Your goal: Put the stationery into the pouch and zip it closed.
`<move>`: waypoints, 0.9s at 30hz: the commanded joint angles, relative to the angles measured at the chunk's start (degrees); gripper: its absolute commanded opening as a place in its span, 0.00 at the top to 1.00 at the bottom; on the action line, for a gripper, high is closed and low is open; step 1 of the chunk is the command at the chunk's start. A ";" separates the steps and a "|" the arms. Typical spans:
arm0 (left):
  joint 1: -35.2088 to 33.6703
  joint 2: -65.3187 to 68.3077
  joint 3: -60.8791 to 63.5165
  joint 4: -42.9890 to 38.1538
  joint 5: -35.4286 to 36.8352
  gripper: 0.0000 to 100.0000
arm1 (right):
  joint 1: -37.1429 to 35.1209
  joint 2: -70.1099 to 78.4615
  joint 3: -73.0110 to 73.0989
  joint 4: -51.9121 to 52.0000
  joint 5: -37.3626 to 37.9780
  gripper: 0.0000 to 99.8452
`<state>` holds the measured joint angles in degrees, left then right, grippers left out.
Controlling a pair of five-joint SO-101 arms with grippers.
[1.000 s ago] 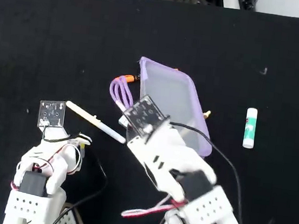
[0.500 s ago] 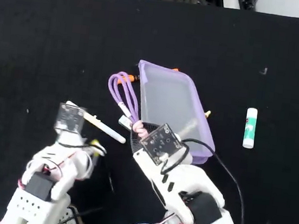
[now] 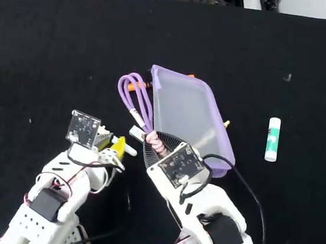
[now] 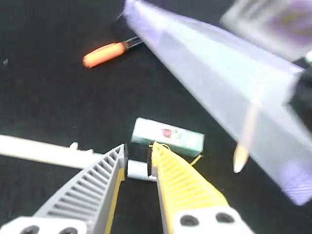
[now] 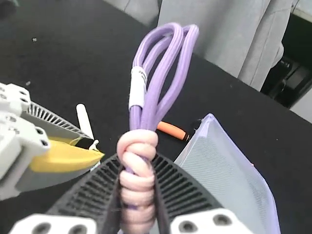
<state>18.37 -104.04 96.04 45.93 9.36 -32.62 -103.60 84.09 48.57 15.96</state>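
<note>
A translucent purple pouch [image 3: 190, 116] lies mid-table, also in the left wrist view [image 4: 219, 92]. My right gripper [image 3: 153, 141] [image 5: 137, 165] is shut on a purple looped cord [image 3: 135, 98] [image 5: 161, 63] at its pink coiled end, beside the pouch's near left corner. My left gripper [image 3: 111, 144] [image 4: 138, 152] hovers with its fingers a narrow gap apart over a white pen [image 4: 48, 152] [image 3: 127, 149]; nothing is held. A small white eraser [image 4: 168, 137] [image 3: 136, 133] lies just past its tips. An orange pen [image 3: 137, 85] [image 4: 105, 53] rests by the pouch's far left corner.
A white and green glue stick [image 3: 273, 139] lies alone to the right of the pouch. The black table [image 3: 53, 43] stretches to the far edge. Both arm bases stand at the near edge.
My left gripper moved right, onto the white pen. My right arm rose slightly, lifting the cord's pink end with it; the pouch shifted slightly toward the near edge.
</note>
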 commanded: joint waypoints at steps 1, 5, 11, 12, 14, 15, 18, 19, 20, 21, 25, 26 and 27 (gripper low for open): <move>4.53 -0.62 1.10 -2.64 -2.02 0.90 | 2.55 -2.51 -0.13 -2.81 -0.26 0.99; 7.78 -0.62 1.10 -2.29 -5.98 0.90 | 6.59 -2.51 -0.13 -4.57 -0.35 0.99; 10.95 -0.62 1.01 -2.64 -7.03 0.90 | 7.21 -2.59 -0.66 -5.19 -0.35 0.99; 12.00 -0.62 0.57 -2.29 -7.03 0.90 | 7.12 -2.59 -0.66 -5.19 -0.35 0.99; 13.49 -0.53 -0.31 -2.11 -7.03 0.90 | 7.12 -2.59 -0.66 -5.89 -0.35 0.99; 13.85 -0.53 -0.66 -2.11 -7.03 0.90 | 7.12 -2.59 -0.66 -6.15 -0.35 0.99; 13.76 -0.53 -3.21 -2.11 -7.03 0.90 | 7.12 -2.59 -0.66 -6.33 -0.35 0.99; 13.67 -0.53 -4.35 -2.02 -7.03 0.90 | 7.12 -2.59 -0.66 -6.33 -0.35 0.99; 13.58 -0.53 -5.41 -1.85 -7.03 0.90 | 7.12 -2.59 -0.66 -6.33 -0.35 0.99; 13.58 -0.53 -6.73 -0.44 -7.03 0.90 | 7.12 -2.59 -0.66 -6.33 -0.35 0.99; 14.29 -0.53 -14.73 9.49 -7.82 0.90 | 7.30 -2.59 -0.66 -6.33 -0.35 0.99; 14.29 -0.53 -16.13 11.43 -9.23 0.90 | 7.30 -2.59 -0.66 -6.33 -0.35 0.99; 14.29 -0.53 -17.01 13.01 -10.99 0.90 | 7.30 -2.59 -0.66 -6.33 -0.35 0.99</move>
<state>31.91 -104.04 87.16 52.35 2.42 -26.29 -103.60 84.44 43.82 15.96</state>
